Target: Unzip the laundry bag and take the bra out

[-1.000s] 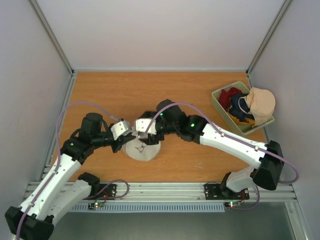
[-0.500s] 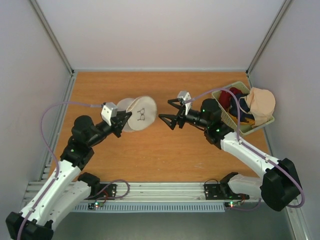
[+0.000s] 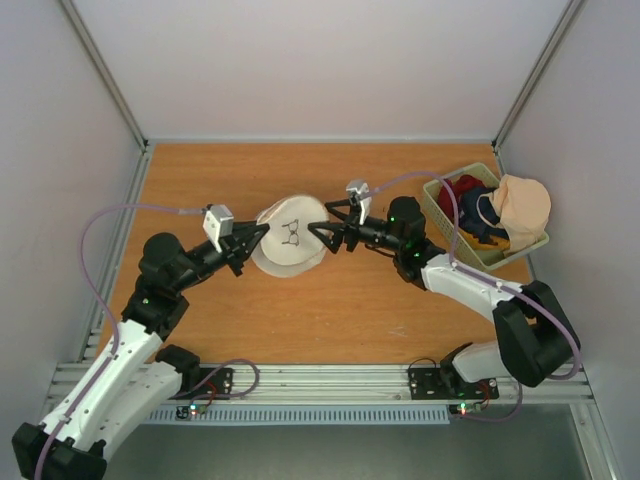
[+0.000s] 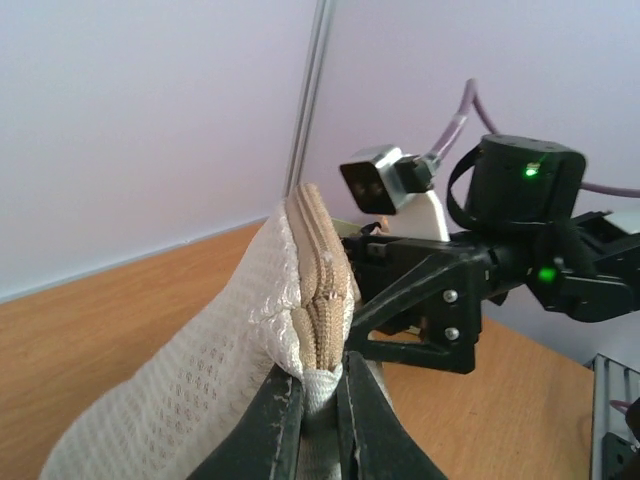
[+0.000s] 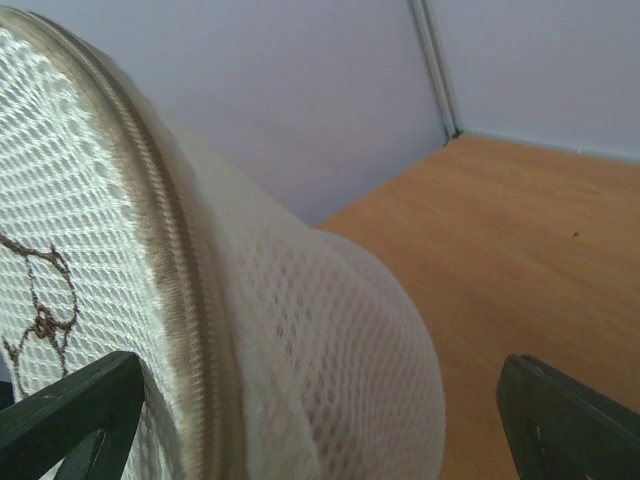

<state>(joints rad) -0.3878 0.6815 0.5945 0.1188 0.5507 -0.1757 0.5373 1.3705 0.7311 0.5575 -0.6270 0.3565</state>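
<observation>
The laundry bag, a round off-white mesh pouch with a small dark spectacles mark, hangs lifted above the table. My left gripper is shut on its left edge; in the left wrist view the fingers pinch the fabric tab at the end of the tan zipper. My right gripper is open at the bag's right edge, its fingers wide apart either side of the mesh and zipper seam. The bra is in the basket.
A green plastic basket stands at the right edge of the wooden table, holding red and navy cloths and the pale peach bra. Grey walls enclose the table on three sides.
My left gripper lifted the bag higher. My right gripper drew back right, then came left again to the bag's right edge.
</observation>
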